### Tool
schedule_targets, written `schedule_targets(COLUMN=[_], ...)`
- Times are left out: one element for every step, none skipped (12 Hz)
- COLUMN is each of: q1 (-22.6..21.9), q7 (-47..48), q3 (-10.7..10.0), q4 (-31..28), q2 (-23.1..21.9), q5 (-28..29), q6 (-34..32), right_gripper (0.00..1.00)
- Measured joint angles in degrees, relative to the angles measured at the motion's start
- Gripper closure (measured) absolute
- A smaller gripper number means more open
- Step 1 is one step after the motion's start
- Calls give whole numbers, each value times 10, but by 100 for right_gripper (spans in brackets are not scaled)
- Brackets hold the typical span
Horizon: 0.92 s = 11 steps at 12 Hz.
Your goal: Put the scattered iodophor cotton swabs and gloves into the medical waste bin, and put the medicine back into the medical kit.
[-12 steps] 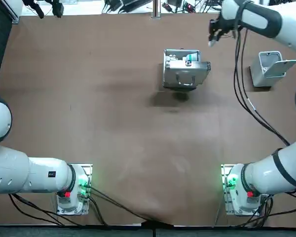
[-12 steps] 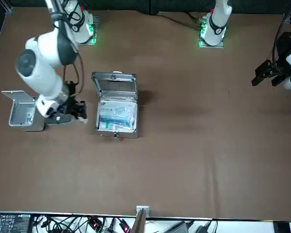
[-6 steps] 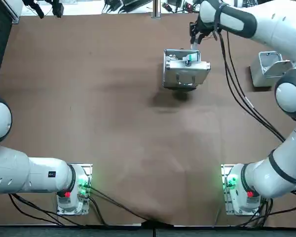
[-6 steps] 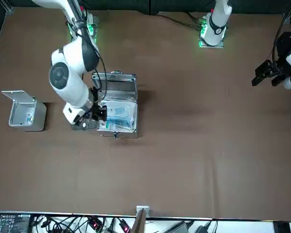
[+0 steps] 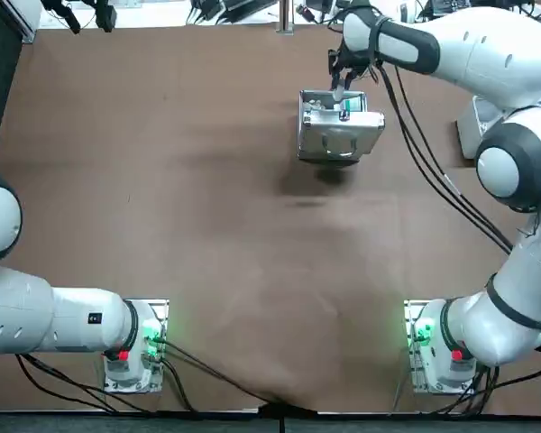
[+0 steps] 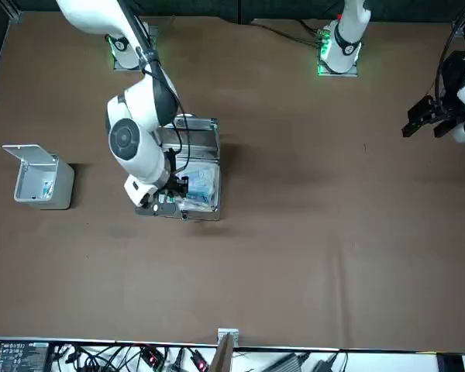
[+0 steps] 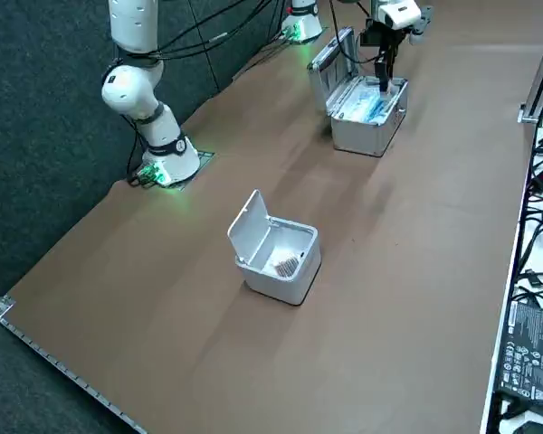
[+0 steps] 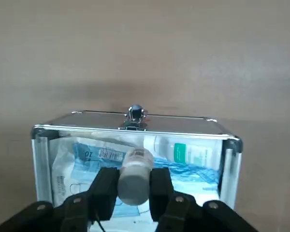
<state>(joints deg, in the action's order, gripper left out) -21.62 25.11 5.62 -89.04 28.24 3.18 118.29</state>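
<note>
The silver medical kit point(image 5: 339, 133) stands open at the far middle of the table, lid up. Inside the kit point(image 8: 135, 126) lie blue packets and a white bottle with a green label. My right gripper point(image 8: 134, 181) hangs just above the kit's far rim, shut on a small white medicine bottle point(image 8: 134, 169) held lying between the fingers. From overhead the right gripper point(image 5: 340, 87) is over the kit's far edge, and from the side the gripper point(image 7: 383, 65) points down into the kit point(image 7: 366, 107). The front view has the gripper point(image 6: 163, 203) at the kit's point(image 6: 194, 178) near-left corner.
The white medical waste bin point(image 7: 276, 251) stands lid up at the robot's right, with brownish items point(image 7: 286, 265) inside. The same bin point(image 6: 40, 180) is well apart from the kit, and overhead the bin point(image 5: 470, 126) is partly hidden behind my right arm.
My right arm has swung from near the waste bin across to the medical kit and now hovers over the kit's far rim with the bottle.
</note>
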Motion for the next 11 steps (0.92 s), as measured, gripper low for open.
schedule_targets(q1=[-4, -8, -11, -13, -13, -14, -14, -14, -14, -14, -14], q7=[8, 18, 25, 31, 35, 36, 37, 45, 49, 52, 54], q3=[-1, -1, -1, -1, -1, -1, -2, -2, -2, -2, -2], q4=[2, 3, 3, 5, 5, 6, 7, 7, 7, 7, 8], q2=[8, 15, 22, 28, 32, 35, 37, 39, 41, 44, 47], q5=[-2, -6, -12, -17, -20, -21, -21, -21, -21, -21, -21], q6=[0, 0, 0, 0, 0, 0, 0, 0, 1, 3, 5], right_gripper=[62, 62, 62, 62, 62, 62, 62, 62, 62, 62, 62])
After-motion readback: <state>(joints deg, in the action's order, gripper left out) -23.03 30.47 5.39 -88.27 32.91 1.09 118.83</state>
